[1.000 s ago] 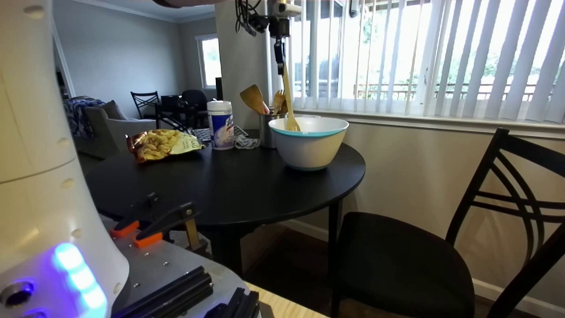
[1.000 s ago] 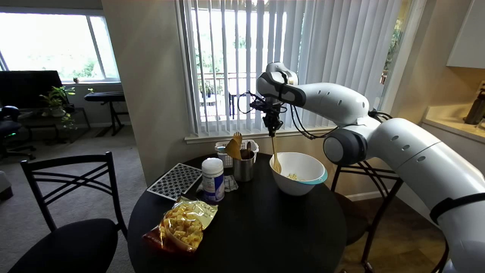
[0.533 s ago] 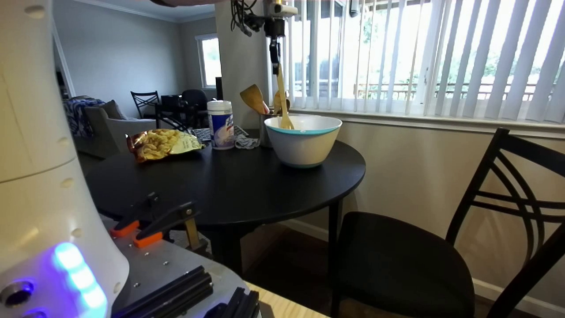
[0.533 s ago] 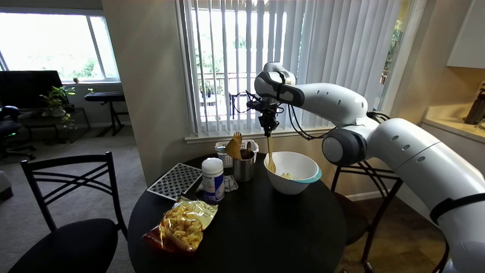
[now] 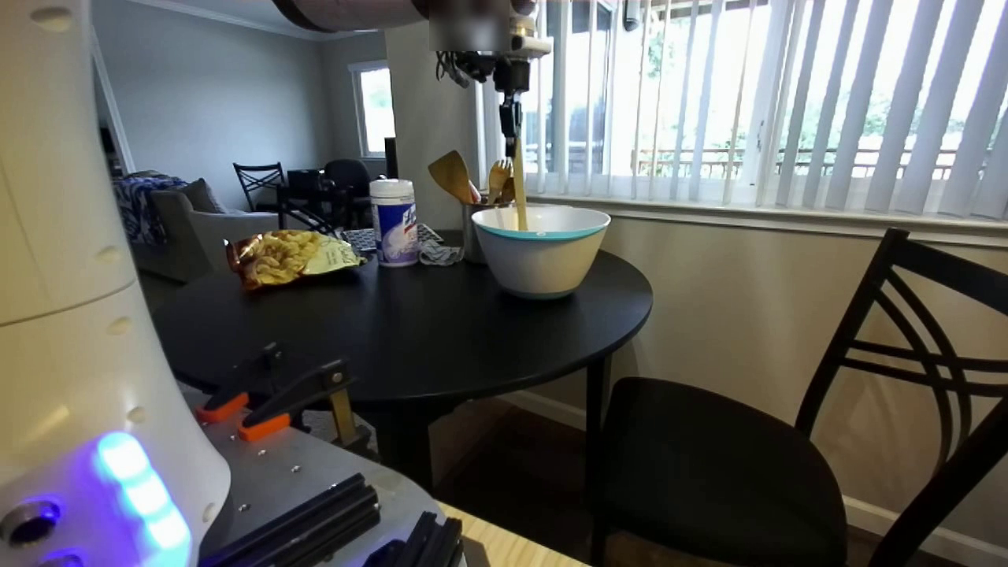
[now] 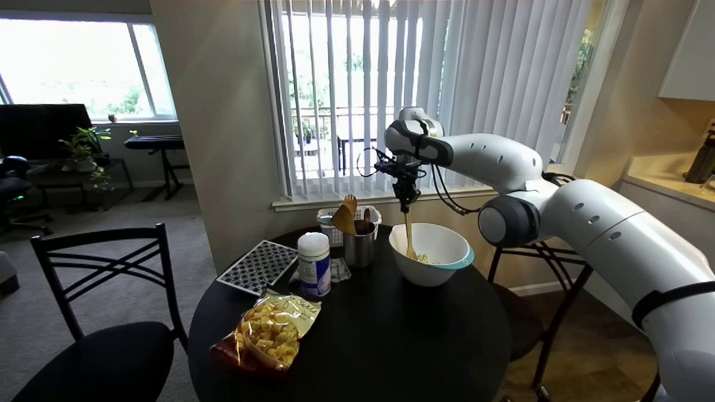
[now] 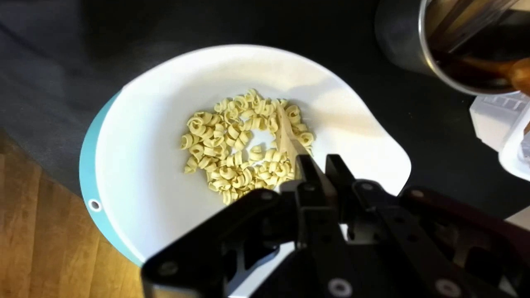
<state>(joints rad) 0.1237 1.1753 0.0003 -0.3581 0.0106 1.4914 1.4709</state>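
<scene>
My gripper (image 7: 319, 159) is shut on the handle of a long wooden utensil (image 7: 285, 132). In both exterior views the gripper (image 5: 511, 146) (image 6: 405, 207) is above a white bowl (image 5: 539, 264) (image 6: 424, 274) with a teal rim, and the utensil (image 5: 520, 185) (image 6: 409, 234) hangs nearly upright into it. In the wrist view the bowl (image 7: 140, 165) holds pale curly pasta (image 7: 232, 140), with a bare patch in the middle. The utensil's lower end is among the pasta at the side towards the spout. The bowl's near wall hides that end in an exterior view.
A steel holder (image 6: 359, 250) with wooden utensils stands close beside the bowl, with a white basket (image 6: 376, 216) behind it. A wipes tub (image 6: 314, 271), a cloth (image 6: 339, 271), a patterned board (image 6: 257, 267) and a snack bag (image 6: 273, 329) are on the black table (image 6: 380, 346).
The bowl first slid slightly towards the steel holder as the gripper moved that way. Then my gripper moved back and lower, pushing the utensil deeper into the bowl while the bowl stayed put.
</scene>
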